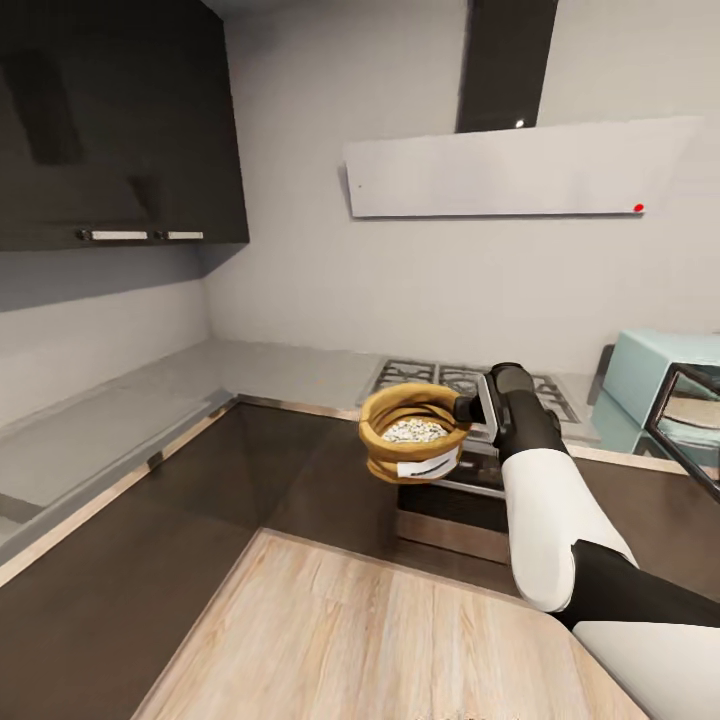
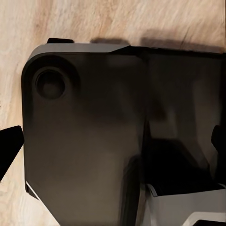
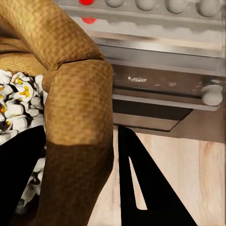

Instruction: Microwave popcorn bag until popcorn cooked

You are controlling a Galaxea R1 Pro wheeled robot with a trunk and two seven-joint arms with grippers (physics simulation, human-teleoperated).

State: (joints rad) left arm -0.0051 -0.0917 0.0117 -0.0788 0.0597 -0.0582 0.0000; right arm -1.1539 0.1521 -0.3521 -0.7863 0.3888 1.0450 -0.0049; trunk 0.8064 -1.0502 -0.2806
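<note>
Right gripper (image 1: 468, 408) sits at centre-right of the head view, its fingers pinching the rolled rim of the popcorn bag (image 1: 412, 436) and holding it in the air in front of the steel gas hob (image 1: 470, 382), above the built-in oven front. In the right wrist view one dark finger (image 3: 141, 188) lies outside the bag wall and the other inside, with the tan paper between them. White puffed kernels (image 3: 16, 106) show inside the sack, though the popcorn is still to be heated.

At the right edge of the head view stands the mint-blue microwave (image 1: 655, 375), its dark-glass door (image 1: 685, 425) swung open toward the robot. The grey countertop (image 1: 290, 370) runs from the left edge round the corner to the hob, under a flat white hood (image 1: 520, 170) in the upper middle.

Left wrist view looks down on a dark part of the robot's own body over pale wood flooring (image 2: 117, 19); a dark tip shows at each side edge, but whether that gripper is spread or closed I cannot tell.

Judging by the open door, the heating is still to come and the bag is being carried to the microwave. What remains, probably, is to keep the sack upright so nothing spills and to set it down gently inside the microwave before easing the grip, then shut the door and heat it.
</note>
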